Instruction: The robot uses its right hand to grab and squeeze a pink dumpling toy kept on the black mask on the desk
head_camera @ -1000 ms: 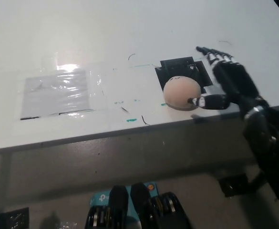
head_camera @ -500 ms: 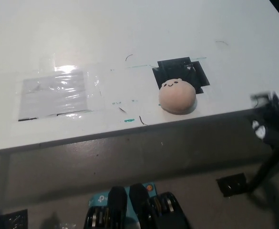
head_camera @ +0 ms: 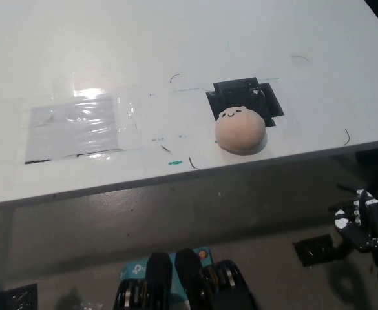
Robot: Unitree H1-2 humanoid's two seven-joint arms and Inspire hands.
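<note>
1. Head view: right hand (head_camera: 362,223) hangs below the desk edge at lower right, well apart from the toy, holding nothing; fingers look loosely spread, arm cut off by the frame.
2. Pink dumpling toy (head_camera: 240,129) sits on the near part of the black mask (head_camera: 245,95), smiley face showing, near the white desk (head_camera: 176,39) front edge.
3. Left hand not visible.
4. Blue box (head_camera: 136,266) below the desk: print mostly hidden, unreadable.

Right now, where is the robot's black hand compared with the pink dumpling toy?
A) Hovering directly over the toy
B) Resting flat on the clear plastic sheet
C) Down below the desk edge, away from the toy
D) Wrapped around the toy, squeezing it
C: the black right hand hangs below the desk edge at the picture's lower right, while the pink dumpling toy sits untouched on the black mask.
</note>
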